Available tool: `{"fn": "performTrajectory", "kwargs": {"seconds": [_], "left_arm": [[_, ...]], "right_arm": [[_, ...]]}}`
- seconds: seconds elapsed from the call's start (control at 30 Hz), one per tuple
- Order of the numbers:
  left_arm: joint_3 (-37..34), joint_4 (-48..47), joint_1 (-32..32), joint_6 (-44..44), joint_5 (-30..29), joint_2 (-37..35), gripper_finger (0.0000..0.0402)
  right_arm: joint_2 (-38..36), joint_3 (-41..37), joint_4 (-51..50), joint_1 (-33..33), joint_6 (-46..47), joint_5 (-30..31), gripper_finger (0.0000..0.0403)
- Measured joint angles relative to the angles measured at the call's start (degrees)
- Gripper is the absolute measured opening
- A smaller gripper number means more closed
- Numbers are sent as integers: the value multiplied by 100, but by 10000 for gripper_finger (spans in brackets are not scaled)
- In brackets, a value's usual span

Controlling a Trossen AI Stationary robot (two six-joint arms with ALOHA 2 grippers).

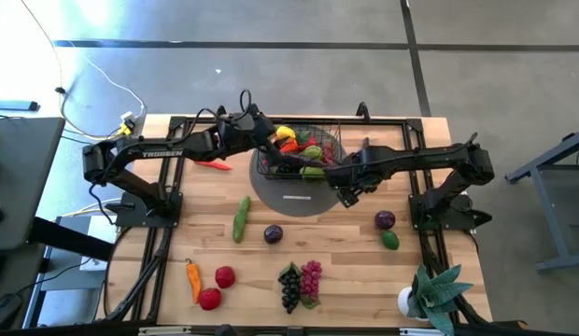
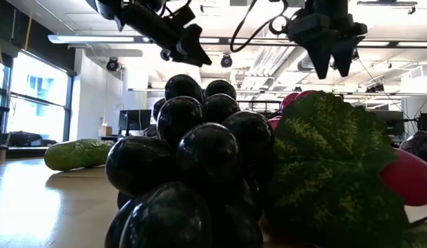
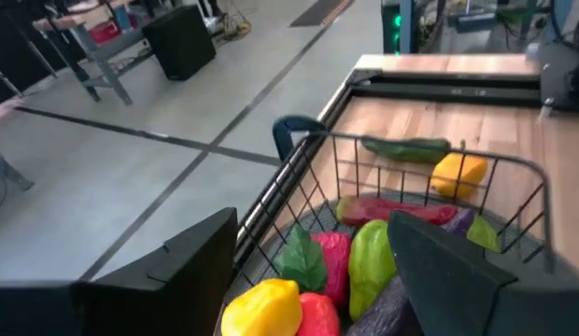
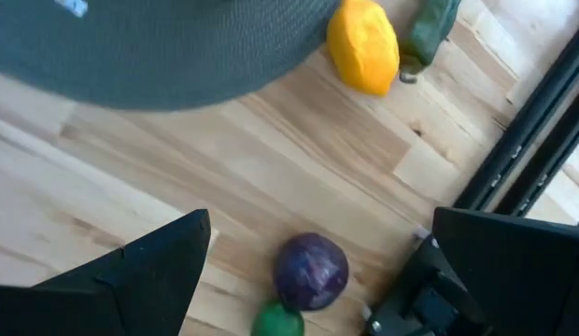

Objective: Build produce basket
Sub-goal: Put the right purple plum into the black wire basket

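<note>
Left tool [image 3: 308, 280] hangs spread above the basket [image 3: 514, 168] of produce [image 3: 364, 257]; the right wrist view shows the right tool [image 4: 317, 271], spread over a purple fruit [image 4: 311, 271]

Table count, outside the basket [image 1: 271, 168]: one cucumber [image 1: 241, 217], two grape bunches [image 1: 289, 287] [image 1: 311, 277], two red tomatoes [image 1: 224, 276] [image 1: 209, 299], one orange pepper [image 1: 193, 278], one red pepper, one dark green pepper, one yellow fruit, two purple round fruits [image 1: 273, 234] [image 1: 385, 220], one green fruit [image 1: 390, 241]. One basket; its contents too piled to count.
</note>
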Motion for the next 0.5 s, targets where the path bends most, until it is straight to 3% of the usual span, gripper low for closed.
{"fn": "performTrajectory", "kwargs": {"seconds": [0.2, 0.5], "left_arm": [[-2, -91, -137, 0, -202, -368, 268], [-2, -131, -432, 0, -594, -857, 268]], "right_arm": [[-14, -33, -136, 255, -44, -15, 394], [-737, -1284, 43, 522, 321, -409, 394]]}}
